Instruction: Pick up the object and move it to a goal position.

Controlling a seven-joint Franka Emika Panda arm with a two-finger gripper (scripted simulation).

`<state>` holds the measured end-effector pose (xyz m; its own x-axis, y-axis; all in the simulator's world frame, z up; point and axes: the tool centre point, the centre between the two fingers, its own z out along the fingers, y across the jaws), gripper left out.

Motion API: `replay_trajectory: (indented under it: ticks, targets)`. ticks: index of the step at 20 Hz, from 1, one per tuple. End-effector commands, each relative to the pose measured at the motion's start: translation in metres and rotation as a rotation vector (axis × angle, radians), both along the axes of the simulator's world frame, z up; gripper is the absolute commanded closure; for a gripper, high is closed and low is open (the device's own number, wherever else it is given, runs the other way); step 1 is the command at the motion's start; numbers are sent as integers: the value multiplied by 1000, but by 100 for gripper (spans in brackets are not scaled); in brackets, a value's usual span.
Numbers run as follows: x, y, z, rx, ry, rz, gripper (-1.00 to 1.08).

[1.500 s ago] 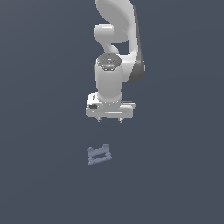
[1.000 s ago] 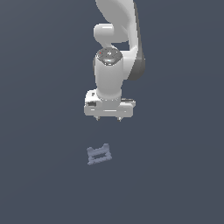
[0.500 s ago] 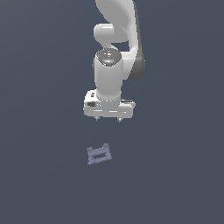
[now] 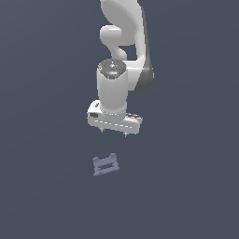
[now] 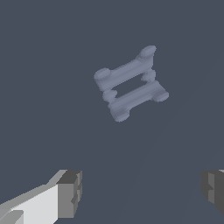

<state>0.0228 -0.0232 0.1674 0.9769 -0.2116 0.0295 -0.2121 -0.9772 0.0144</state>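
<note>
The object (image 4: 106, 165) is a small pale blue-grey ladder-shaped piece lying flat on the dark floor. In the wrist view it (image 5: 130, 83) shows two parallel bars joined by short rungs, with rounded prongs at the ends. My gripper (image 4: 114, 132) hangs above it, a little toward the exterior view's right, well clear of the floor. It is open and empty. In the wrist view its fingertips (image 5: 70, 194) stand far apart, and the object lies beyond them, not between them.
A plain dark grey floor (image 4: 186, 186) fills both views. The white arm (image 4: 122, 56) rises above the gripper. No other object shows.
The gripper has sunk slightly toward the floor and shifted a little toward the exterior view's left. The object has not moved.
</note>
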Motion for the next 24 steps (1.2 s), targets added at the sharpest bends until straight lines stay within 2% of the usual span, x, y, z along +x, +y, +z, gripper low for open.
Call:
replay_trajectory:
  ticks: [1, 24]
  targets:
    - [6, -3, -4, 4, 1, -61, -92]
    - [69, -31, -60, 31, 12, -756, -92]
